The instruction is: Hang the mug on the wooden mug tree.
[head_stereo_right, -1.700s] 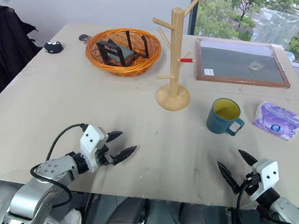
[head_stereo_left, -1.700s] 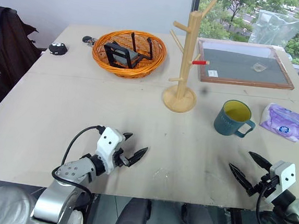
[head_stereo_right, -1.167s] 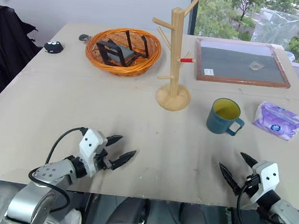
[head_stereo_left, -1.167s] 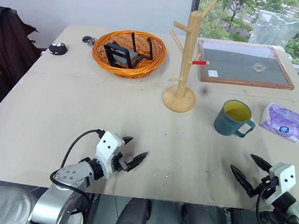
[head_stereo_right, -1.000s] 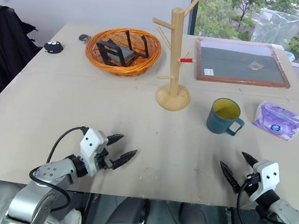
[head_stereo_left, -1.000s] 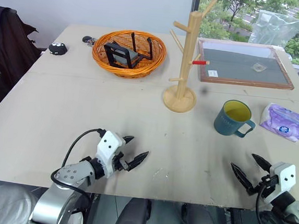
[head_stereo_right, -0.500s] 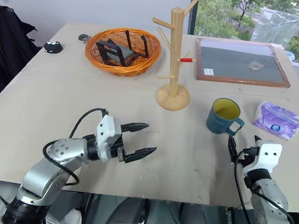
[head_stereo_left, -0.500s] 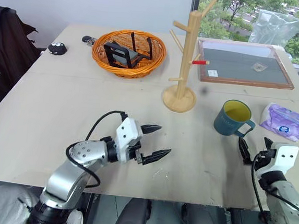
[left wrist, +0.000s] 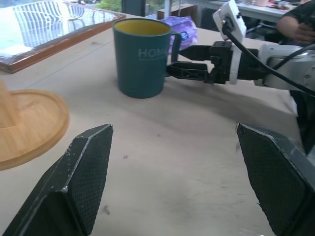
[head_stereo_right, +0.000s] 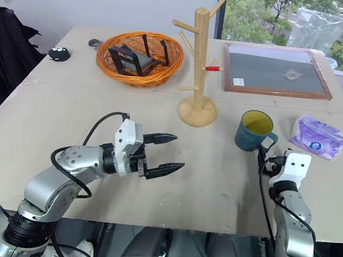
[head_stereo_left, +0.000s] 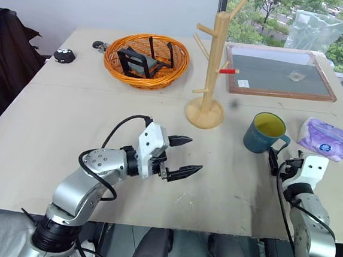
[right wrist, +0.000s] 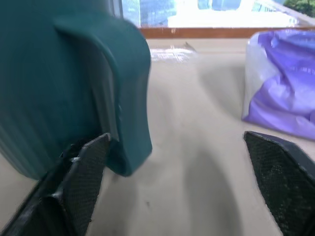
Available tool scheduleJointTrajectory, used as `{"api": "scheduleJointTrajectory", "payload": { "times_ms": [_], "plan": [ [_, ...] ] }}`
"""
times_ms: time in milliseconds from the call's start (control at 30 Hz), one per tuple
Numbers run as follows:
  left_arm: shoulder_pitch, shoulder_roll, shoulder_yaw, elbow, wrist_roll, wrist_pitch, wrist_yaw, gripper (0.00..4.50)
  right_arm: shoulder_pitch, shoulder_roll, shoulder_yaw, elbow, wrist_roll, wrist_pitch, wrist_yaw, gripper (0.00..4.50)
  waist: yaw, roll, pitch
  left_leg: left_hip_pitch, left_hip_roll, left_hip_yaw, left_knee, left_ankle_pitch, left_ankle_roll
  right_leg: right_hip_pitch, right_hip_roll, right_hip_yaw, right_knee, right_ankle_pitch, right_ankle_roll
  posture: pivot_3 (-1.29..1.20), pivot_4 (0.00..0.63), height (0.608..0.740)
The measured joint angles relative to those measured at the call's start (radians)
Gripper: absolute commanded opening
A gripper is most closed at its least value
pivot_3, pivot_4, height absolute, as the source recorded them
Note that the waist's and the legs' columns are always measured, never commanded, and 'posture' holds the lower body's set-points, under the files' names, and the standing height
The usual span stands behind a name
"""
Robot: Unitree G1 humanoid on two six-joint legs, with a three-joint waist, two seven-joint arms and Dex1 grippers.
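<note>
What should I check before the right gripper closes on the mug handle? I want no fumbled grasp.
1. Mug upright on the table, handle toward the right gripper: ok.
2. Right gripper open: ok, fingers apart in its wrist view.
3. Handle between the fingers: ok; one finger is at the handle, the other stands well off toward the purple pack.
4. Mug held: not ok, nothing gripped yet.
5. Mug tree upright, pegs free: ok.
6. Left gripper out of the way: ok, open over bare table, apart from the mug.
</note>
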Motion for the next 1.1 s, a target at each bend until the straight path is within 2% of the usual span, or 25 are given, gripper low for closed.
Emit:
{"api": "scheduleJointTrajectory", "payload": {
  "times_ms": [100,200,400,533,667,700,833,900,1100],
  "plan": [
    [0.014,0.001,0.0,0.002,0.008,-0.021,-0.001,4.17,-0.021,-0.01,0.0,0.021,0.001,-0.014,0.011,1.32,-0.001,0.0,0.0,0.0,0.0,0.0,0.0,0.0,0.0,0.0,0.0,0.0,0.0,0.0,0.0,0.0,0.15,0.74],
    [0.033,0.002,0.0,0.006,0.026,-0.039,0.002,4.17,-0.032,-0.026,-0.001,0.041,0.002,-0.021,0.031,0.02,0.0,0.0,0.0,0.0,0.0,0.0,0.0,0.0,0.0,0.0,0.0,0.0,0.0,0.0,0.0,0.0,0.15,0.74],
    [0.08,-0.037,0.01,0.036,0.062,-0.088,0.054,4.17,-0.035,-0.119,0.009,0.062,0.023,-0.015,0.143,0.02,0.001,0.0,0.0,0.0,0.0,0.0,0.0,-0.001,0.001,0.0,0.0,0.001,0.0,0.0,0.0,0.0,0.15,0.74],
    [0.127,-0.105,0.057,0.037,0.025,-0.119,0.087,4.17,-0.103,-0.278,0.015,0.075,0.099,0.001,0.355,0.02,-0.002,0.002,0.002,0.0,0.0,0.001,0.0,-0.002,0.004,0.0,0.0,0.001,0.0,0.0,0.0,0.0,0.15,0.74],
    [0.192,-0.173,0.126,0.034,-0.041,-0.176,0.096,4.17,-0.331,-0.493,0.047,0.106,0.157,0.059,0.596,0.02,-0.008,0.002,0.003,0.0,0.003,0.002,0.0,-0.002,0.005,0.0,0.0,0.001,0.0,0.0,0.0,0.0,0.15,0.74],
    [0.193,-0.177,0.127,0.034,-0.043,-0.18,0.096,4.17,-0.352,-0.506,0.048,0.108,0.161,0.065,0.61,0.02,-0.007,0.002,0.003,0.0,0.003,0.002,0.0,-0.002,0.005,0.0,0.0,0.001,0.0,0.0,0.0,0.0,0.15,0.74],
    [0.208,-0.209,0.175,0.03,-0.095,-0.231,0.096,4.17,-0.624,-0.599,0.141,0.219,0.193,0.133,0.832,0.02,0.003,0.0,0.003,-0.001,0.004,0.0,0.001,-0.002,0.004,0.0,-0.001,-0.001,-0.002,0.0,0.0,0.0,0.15,0.74],
    [0.207,-0.221,0.193,0.03,-0.097,-0.254,0.103,4.17,-0.75,-0.615,0.191,0.3,0.186,0.158,0.918,0.02,0.003,0.0,0.004,-0.002,0.003,0.001,0.001,-0.002,0.004,0.0,-0.001,-0.001,-0.002,0.0,0.0,0.0,0.15,0.74],
    [0.206,-0.227,0.194,0.029,-0.084,-0.295,0.118,4.17,-0.965,-0.617,0.289,0.48,0.13,0.15,1.068,0.02,0.002,-0.001,0.004,-0.004,0.003,0.0,0.0,0.0,0.0,-0.002,-0.001,-0.001,-0.003,0.0,0.0,0.0,0.15,0.74]
  ]
}}
